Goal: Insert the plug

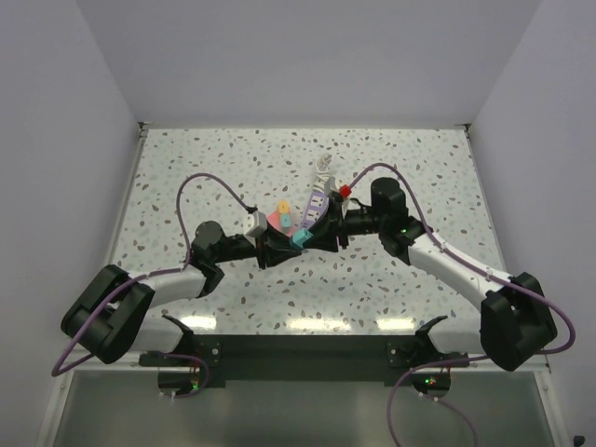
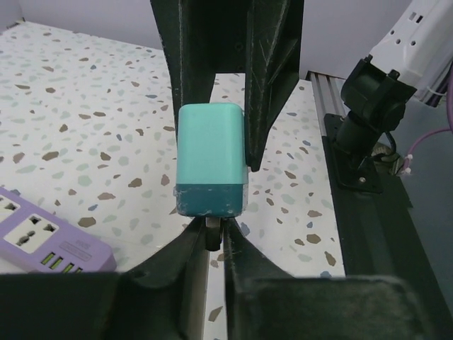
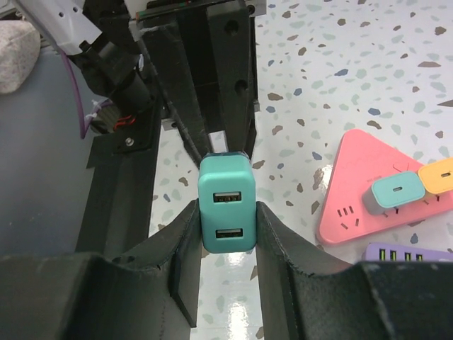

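Observation:
A teal two-port USB plug [image 1: 300, 239] hangs above the table's middle between both grippers. In the left wrist view the plug [image 2: 210, 159] has its metal prong between the fingers of my left gripper [image 2: 212, 237], which is opening. In the right wrist view my right gripper [image 3: 227, 219] is shut on the sides of the plug's body [image 3: 226, 211], USB ports facing the camera. The pink triangular power strip [image 1: 279, 222] lies just behind the plug; it also shows in the right wrist view [image 3: 350, 195]. A purple power strip [image 1: 315, 207] lies beside it.
A white coiled cord [image 1: 324, 172] lies farther back, with a red item [image 1: 345, 191] at its right. The pink strip carries a teal adapter [image 3: 393, 193] and an orange one [image 3: 437, 176]. A grey object [image 1: 258, 222] sits left of the pink strip. The purple strip [image 2: 49, 237] lies behind the plug.

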Controlling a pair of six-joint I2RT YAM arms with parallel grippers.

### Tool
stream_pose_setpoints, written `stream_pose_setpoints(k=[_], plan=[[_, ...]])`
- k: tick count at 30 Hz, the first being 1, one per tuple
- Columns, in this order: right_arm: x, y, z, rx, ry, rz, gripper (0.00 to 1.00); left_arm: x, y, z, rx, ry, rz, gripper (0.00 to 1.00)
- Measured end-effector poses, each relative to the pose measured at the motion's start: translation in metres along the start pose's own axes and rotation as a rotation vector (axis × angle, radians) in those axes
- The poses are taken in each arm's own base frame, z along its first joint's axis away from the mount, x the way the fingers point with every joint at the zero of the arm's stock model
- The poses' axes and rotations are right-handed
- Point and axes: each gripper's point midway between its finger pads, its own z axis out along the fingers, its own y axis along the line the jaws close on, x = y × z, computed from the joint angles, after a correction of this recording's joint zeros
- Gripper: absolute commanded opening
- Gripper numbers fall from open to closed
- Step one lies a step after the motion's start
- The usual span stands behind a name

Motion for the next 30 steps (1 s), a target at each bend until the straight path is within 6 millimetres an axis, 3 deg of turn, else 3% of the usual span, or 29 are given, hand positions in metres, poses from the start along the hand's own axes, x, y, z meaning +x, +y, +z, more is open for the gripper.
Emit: stream_pose_setpoints(k=[3, 5, 6, 9, 16, 25, 30], plan=[[-0.002, -0.005, 0.0, 0.034, -0.005, 0.016, 0.0, -0.001, 0.01, 0.001, -0.05, -0.001, 0.003, 0.62], [-0.002, -0.009, 0.001, 0.064, -0.006, 0.026, 0.0, 0.0, 0.018, 0.001, -0.093, 0.002, -0.002, 0.72], [-0.003, -0.012, 0.001, 0.087, -0.007, 0.033, 0.0, 0.0, 0.022, 0.001, -0.115, 0.002, -0.005, 0.83], [-0.004, -0.023, -0.001, 0.159, -0.012, 0.055, 0.0, 0.002, 0.031, -0.001, -0.162, 0.007, -0.011, 0.92], [-0.008, -0.049, -0.014, 0.358, -0.021, 0.107, 0.0, 0.002, 0.053, -0.008, -0.288, -0.003, -0.012, 0.95], [-0.022, -0.07, -0.028, 0.529, -0.025, 0.193, 0.0, -0.012, 0.104, -0.047, -0.657, -0.07, -0.004, 0.95], [-0.005, -0.085, -0.023, 0.638, 0.03, 0.296, 0.0, -0.004, 0.132, -0.075, -0.863, -0.057, -0.029, 0.97]])
